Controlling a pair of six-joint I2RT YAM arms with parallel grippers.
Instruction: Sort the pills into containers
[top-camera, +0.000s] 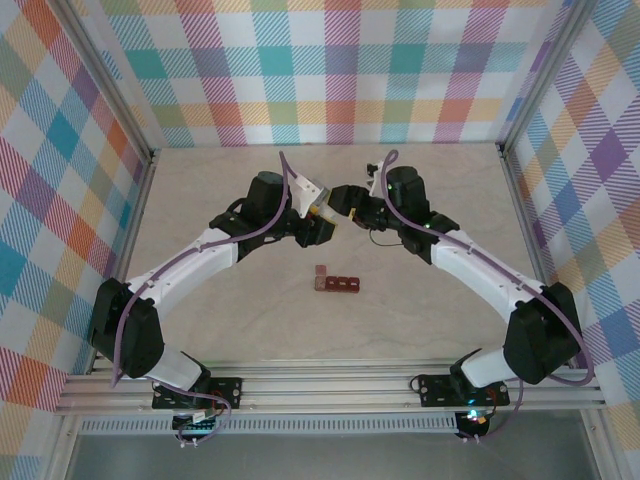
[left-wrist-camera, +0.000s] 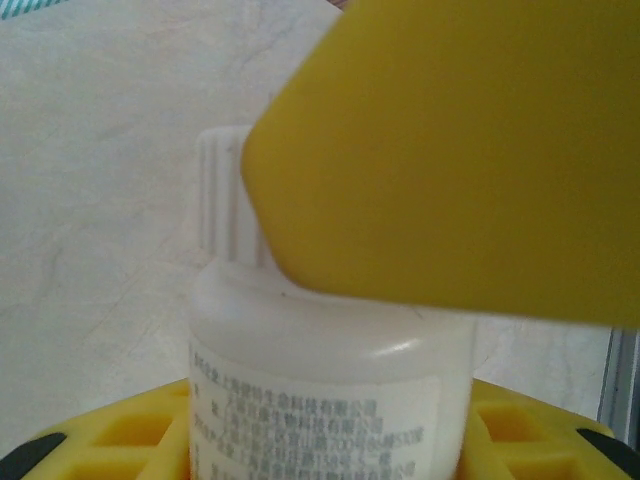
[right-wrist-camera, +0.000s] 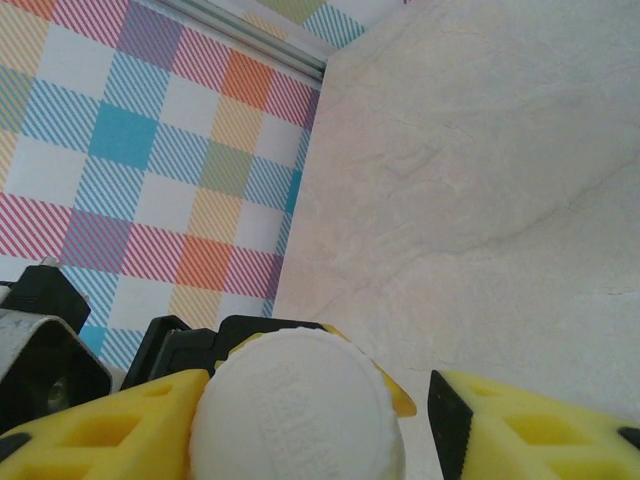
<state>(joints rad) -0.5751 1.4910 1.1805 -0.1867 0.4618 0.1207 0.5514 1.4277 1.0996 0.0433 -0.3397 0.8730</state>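
Note:
The containers (top-camera: 338, 284), a dark red-brown strip of square compartments, lie on the table between the two arms. Beyond them, my left gripper (top-camera: 316, 212) is shut on a white bottle (left-wrist-camera: 330, 380) with a printed label and holds it off the table. My right gripper (top-camera: 342, 203) faces it at the bottle's ribbed white cap (right-wrist-camera: 295, 410). Its left finger (right-wrist-camera: 110, 430) touches the cap, while the right finger (right-wrist-camera: 520, 430) stands apart with a gap, so it is open. One yellow right finger (left-wrist-camera: 450, 150) covers part of the cap in the left wrist view. The pills are hidden.
The beige marbled table (top-camera: 240, 320) is walled by checkered panels (top-camera: 330, 70) at the back and both sides, with metal rails (top-camera: 330, 395) along the near edge. Both forearms slant inward above the table's middle.

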